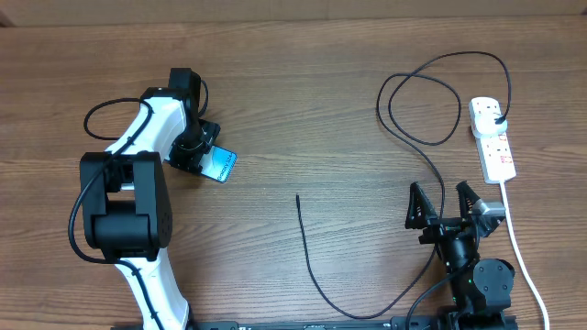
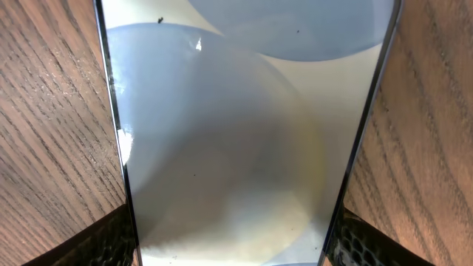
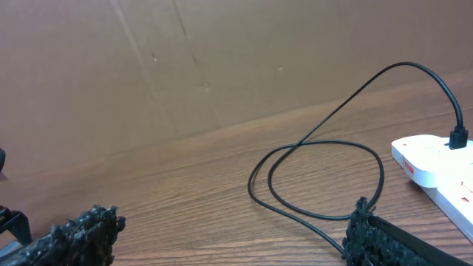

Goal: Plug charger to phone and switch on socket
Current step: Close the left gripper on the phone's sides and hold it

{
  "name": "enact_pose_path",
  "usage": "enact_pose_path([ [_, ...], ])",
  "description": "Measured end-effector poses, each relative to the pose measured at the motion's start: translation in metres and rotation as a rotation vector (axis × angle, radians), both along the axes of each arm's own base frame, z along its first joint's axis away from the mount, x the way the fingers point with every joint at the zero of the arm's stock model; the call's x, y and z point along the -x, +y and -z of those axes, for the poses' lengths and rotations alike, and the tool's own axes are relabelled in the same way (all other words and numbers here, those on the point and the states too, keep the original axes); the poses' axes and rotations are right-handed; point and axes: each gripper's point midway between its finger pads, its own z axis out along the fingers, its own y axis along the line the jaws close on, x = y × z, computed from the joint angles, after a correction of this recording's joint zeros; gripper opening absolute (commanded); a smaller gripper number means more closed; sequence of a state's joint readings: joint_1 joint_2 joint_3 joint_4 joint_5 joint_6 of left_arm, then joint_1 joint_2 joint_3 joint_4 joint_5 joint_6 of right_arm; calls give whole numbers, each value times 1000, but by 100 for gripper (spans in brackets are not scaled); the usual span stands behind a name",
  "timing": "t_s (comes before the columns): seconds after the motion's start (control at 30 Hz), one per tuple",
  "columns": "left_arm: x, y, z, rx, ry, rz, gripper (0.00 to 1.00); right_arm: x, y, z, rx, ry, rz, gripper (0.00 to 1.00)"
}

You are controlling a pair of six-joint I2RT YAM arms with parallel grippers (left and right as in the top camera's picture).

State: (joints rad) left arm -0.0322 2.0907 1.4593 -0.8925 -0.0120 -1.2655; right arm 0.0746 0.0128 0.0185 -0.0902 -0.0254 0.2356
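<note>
The phone [image 1: 221, 164] lies at the left with its blue screen lit, tilted under my left gripper [image 1: 204, 154]. In the left wrist view the phone [image 2: 236, 133] fills the frame, and my left gripper's [image 2: 236, 240] fingers press on both its long edges. The charger cable [image 1: 312, 266] lies loose, with its connector tip [image 1: 298, 197] on the table mid-front. It loops back to its black plug [image 1: 498, 120] in the white socket strip [image 1: 492, 142]. My right gripper [image 1: 445, 207] is open and empty beside the cable. The right wrist view shows the cable loop [image 3: 325, 148], the strip [image 3: 436, 166] and the open fingers [image 3: 225, 240].
The strip's white cord [image 1: 521, 252] runs forward along the right side past my right arm. A brown cardboard wall [image 3: 185, 66] stands behind the table in the right wrist view. The left arm's black cable [image 1: 101, 115] curls at the far left.
</note>
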Motion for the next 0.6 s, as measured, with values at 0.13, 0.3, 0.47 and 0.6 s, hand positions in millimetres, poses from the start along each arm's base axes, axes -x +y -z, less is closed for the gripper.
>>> enact_pose_path([
  [0.13, 0, 0, -1, 0, -1, 0, 4, 0, 0, 0, 0, 0, 0, 100],
  [0.3, 0, 0, -2, 1, -4, 0, 4, 0, 0, 0, 0, 0, 0, 100],
  [0.47, 1, -3, -5, 16, -11, 0, 4, 0, 0, 0, 0, 0, 0, 100],
  [0.6, -1, -4, -18, 27, -45, 1, 4, 0, 0, 0, 0, 0, 0, 100],
])
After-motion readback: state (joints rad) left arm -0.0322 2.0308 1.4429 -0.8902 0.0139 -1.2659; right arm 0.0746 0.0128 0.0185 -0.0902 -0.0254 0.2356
